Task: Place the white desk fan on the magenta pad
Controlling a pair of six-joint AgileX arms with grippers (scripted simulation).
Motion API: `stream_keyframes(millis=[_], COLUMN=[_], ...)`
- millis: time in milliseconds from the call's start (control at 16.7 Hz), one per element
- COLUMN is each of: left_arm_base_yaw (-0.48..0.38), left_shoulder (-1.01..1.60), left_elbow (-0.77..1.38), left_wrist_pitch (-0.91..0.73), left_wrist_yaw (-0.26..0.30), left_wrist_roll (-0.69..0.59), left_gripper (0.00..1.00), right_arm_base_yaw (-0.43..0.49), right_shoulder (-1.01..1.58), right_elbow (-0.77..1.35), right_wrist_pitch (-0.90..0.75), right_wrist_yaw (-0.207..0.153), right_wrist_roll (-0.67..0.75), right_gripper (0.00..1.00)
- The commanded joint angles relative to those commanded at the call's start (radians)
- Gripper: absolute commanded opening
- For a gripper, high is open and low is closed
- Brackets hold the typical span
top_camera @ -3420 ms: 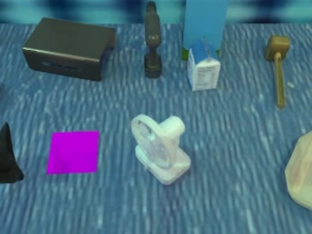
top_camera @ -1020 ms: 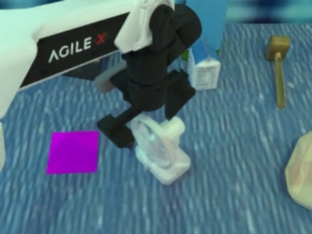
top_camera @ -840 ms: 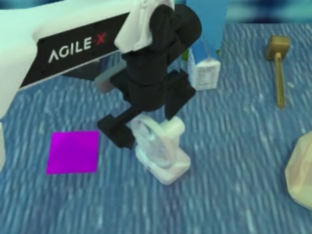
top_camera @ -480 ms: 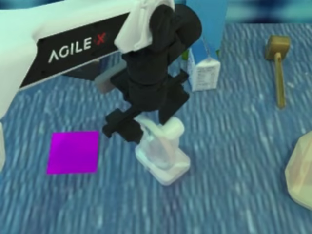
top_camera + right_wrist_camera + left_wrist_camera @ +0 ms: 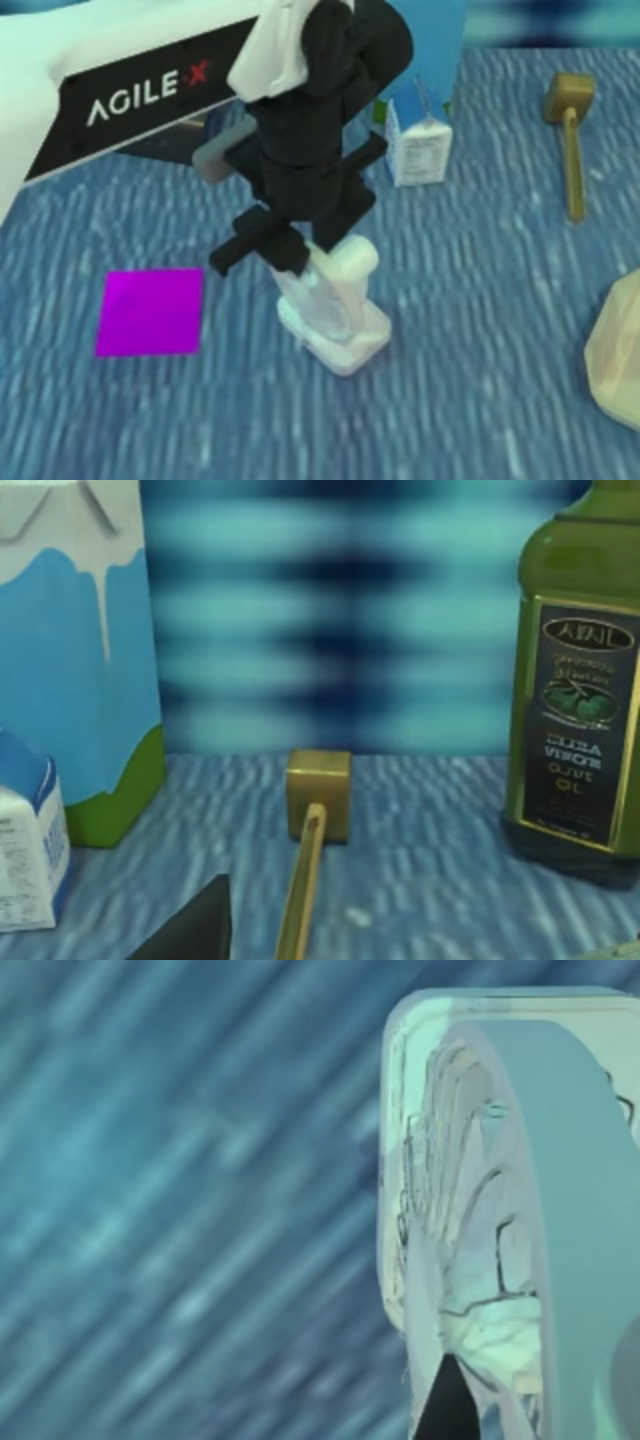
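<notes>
At table centre, the left gripper [image 5: 300, 250] was seen clamped on the white desk fan [image 5: 335, 305], fingers pressed against the round grille from both sides. A second before, the fingers had stood spread either side of the grille; since then they were drawn together, so the grasp was judged made and the lift due next. The fan's base was not yet raised off the table [image 5: 480, 400]. In the left wrist view the grille [image 5: 500, 1220] was seen close up with one dark fingertip [image 5: 445, 1405] against it.

The magenta pad [image 5: 150, 311] lay bare at 9 o'clock from the fan, near but apart, with open cloth between. That path was judged free. The white-and-blue milk carton [image 5: 418, 140] stood at 1 o'clock, the hammer [image 5: 570, 130] further off at 2 o'clock, a pale wooden block [image 5: 615, 350] at the 3 o'clock edge; all away from the route.

The right gripper was not in the top view; only a dark tip [image 5: 190, 930] showed in its wrist view, so its fingers could not be judged.
</notes>
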Motion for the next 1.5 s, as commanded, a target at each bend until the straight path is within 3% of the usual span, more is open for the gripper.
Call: stream_keyframes(millis=[480, 900, 1200, 1500], left_arm_base_yaw=[0.002, 0.020, 0.018, 0.174], left_shoulder=[-0.018, -0.008, -0.012, -0.109], left_elbow=[0.012, 0.215, 0.218, 0.101], left_wrist_pitch=[-0.004, -0.196, -0.202, -0.197], left_wrist_yaw=[0.000, 0.000, 0.000, 0.003], left_wrist_roll=[0.000, -0.002, -0.003, -0.146], left_gripper=[0.00, 0.00, 0.00, 0.00], right_arm_base_yaw=[0.000, 0.000, 0.000, 0.000], right_shoulder=[0.000, 0.000, 0.000, 0.000], right_elbow=[0.000, 0.000, 0.000, 0.000], right_wrist_pitch=[0.000, 0.000, 0.000, 0.000], right_wrist_yaw=[0.000, 0.000, 0.000, 0.000], right_wrist_roll=[0.000, 0.000, 0.000, 0.000], right_gripper=[1.00, 1.00, 1.00, 1.00])
